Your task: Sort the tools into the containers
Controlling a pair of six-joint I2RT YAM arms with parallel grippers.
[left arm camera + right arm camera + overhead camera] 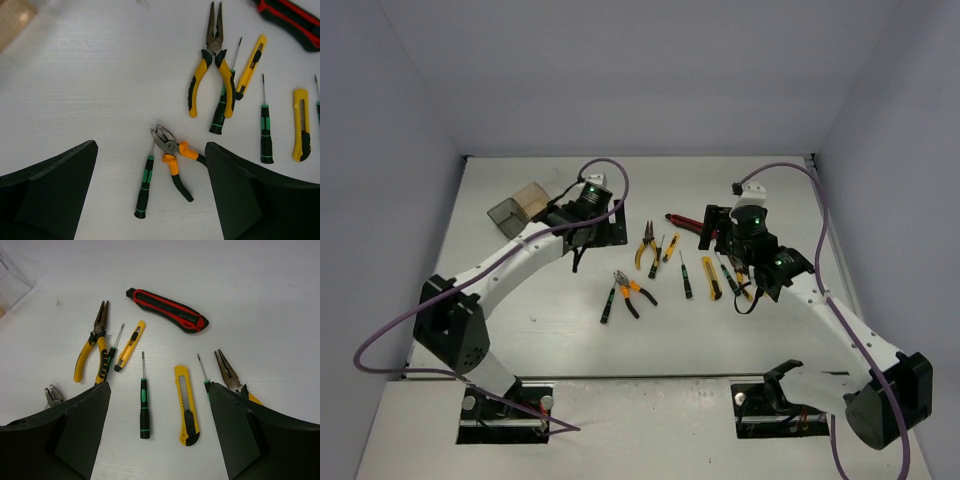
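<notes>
Yellow, orange and green-handled tools (647, 243) lie loose across the middle of the bench (550, 300). The containers (520, 208) sit at the far left, well apart from most of the spread.

Right end effector (159, 390) hovers over the right half of the spread, its jaws wide apart and empty. In its wrist view a slim screwdriver (144, 407) lies between them, shaft pointing away, with a yellow knife (186, 407) just beside it on the right. Left end effector (150, 148) is likewise spread wide and holds nothing. It hangs above the orange pliers (173, 162), on the side nearer the containers.

The step in hand looks like a pick by the left arm, most likely of the orange pliers. To do it well:
- Centre over the orange handles rather than the metal jaws.
- Come straight down with a finger on either side, so they close across the handles' width.
- Keep the left finger off the screwdriver.
- Close gently, since the handles are hinged and may shift, and lift level before carrying them left.
</notes>
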